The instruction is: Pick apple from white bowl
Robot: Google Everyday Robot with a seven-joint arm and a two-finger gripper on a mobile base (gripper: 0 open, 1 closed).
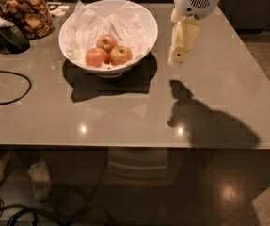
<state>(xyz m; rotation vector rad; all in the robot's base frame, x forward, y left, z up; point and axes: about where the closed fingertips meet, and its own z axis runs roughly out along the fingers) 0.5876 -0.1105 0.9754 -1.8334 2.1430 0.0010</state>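
The white bowl (144, 25), lined with crumpled white paper, stands on the grey table toward the back left of centre. Three apples lie in it. A red apple (121, 55) is the front right one, touching a pink-red apple (96, 57) on its left, with an orange-red apple (107, 42) behind them. My gripper (178, 53) hangs from its white wrist above the table, just right of the bowl's rim and outside the bowl. It holds nothing that I can see.
A glass jar of brown snacks (28, 11) stands at the back left beside a dark utensil (12, 36). A black cable (12, 91) loops on the left of the table. The table's front edge (134, 147) is near; floor lies to the right.
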